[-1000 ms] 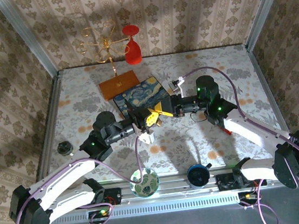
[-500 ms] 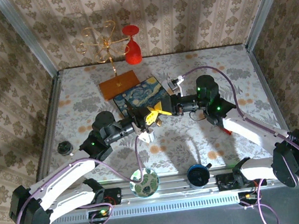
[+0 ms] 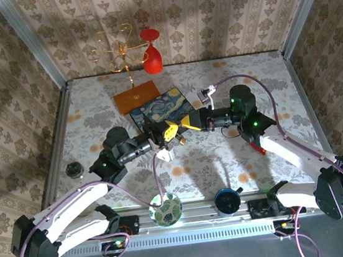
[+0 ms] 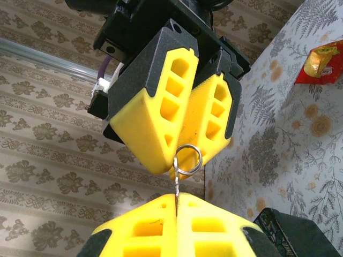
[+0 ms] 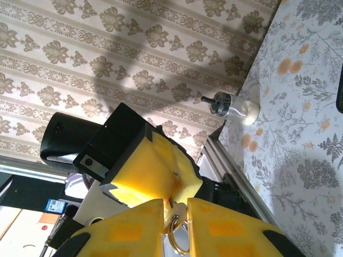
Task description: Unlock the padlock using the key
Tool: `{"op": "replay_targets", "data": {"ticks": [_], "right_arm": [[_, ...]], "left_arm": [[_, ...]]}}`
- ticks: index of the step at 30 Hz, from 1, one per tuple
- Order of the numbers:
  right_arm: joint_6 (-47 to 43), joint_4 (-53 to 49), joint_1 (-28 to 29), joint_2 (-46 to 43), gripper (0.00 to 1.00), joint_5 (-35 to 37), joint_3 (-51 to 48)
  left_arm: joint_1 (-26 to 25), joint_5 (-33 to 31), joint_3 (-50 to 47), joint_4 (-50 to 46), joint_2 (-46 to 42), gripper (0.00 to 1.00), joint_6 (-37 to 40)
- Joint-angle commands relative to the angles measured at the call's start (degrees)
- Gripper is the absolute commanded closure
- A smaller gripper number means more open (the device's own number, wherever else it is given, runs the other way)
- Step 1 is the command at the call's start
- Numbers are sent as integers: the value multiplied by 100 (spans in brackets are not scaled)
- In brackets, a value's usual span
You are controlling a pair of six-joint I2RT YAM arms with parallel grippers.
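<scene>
Both grippers meet in mid-air above the middle of the table. My left gripper [image 3: 173,131] [image 4: 177,197] is shut on the blade of a small metal key [image 4: 176,179], which stands edge-on out of its tips. The key's round split ring [image 4: 186,159] sits between my right gripper's fingertips. My right gripper [image 3: 187,124] [image 5: 176,206] faces it tip to tip. Its yellow fingers [image 4: 161,107] are drawn in on the key's brassy head [image 5: 182,213], which sits between the pads, not yet gripped. The padlock shows just below the grippers.
A painted blue box [image 3: 159,108] lies just behind the grippers, with a wooden-based gold wire stand [image 3: 135,97] and a red glass [image 3: 152,55] beyond it. A red packet [image 3: 258,149] lies right, a black jar [image 3: 73,170] left. A bowl [image 3: 165,207] and a cup [image 3: 228,200] sit near the front rail.
The right gripper's jaws have narrowed from wide open around the key head, and that arm has shifted slightly right. The left gripper stays shut on the blade.
</scene>
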Motion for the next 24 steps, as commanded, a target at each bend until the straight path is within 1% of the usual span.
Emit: {"op": "replay_targets", "data": {"ticks": [1, 6, 12, 24], "right_arm": [[-120, -170, -14, -110, 79, -142, 157], [-42, -79, -14, -96, 78, -160, 157], [29, -10, -5, -63, 82, -184, 183], [122, 18, 39, 146, 82, -308, 313]], "left_arm": [[40, 1, -45, 74, -104, 100, 25], [39, 6, -27, 25, -73, 100, 111], [-14, -128, 34, -128, 26, 100, 338], [-103, -357, 120, -327, 147, 100, 727]]}}
